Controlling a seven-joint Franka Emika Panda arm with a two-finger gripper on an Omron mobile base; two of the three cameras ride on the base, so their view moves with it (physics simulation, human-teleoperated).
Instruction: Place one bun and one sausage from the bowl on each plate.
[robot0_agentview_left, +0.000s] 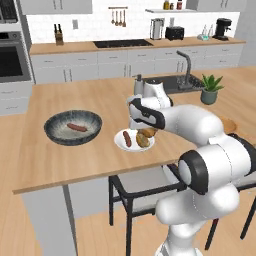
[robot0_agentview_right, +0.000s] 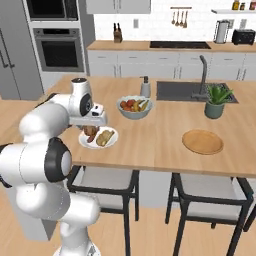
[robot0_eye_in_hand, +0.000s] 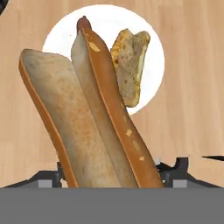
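Gripper is what we find first, closed on a split bun that stretches away from the fingers in the hand view and hangs over the white plate. On that plate we see a second bun lying flat, and from the left base view a sausage beside it. From the right base view we see the gripper just above the white plate, near the front edge of the worktop. Further along the worktop to the robot's left sits the dark speckled bowl with one sausage left inside. Well to the right lies the tan wooden plate, bare. Beyond stand a fruit bowl and a potted plant.
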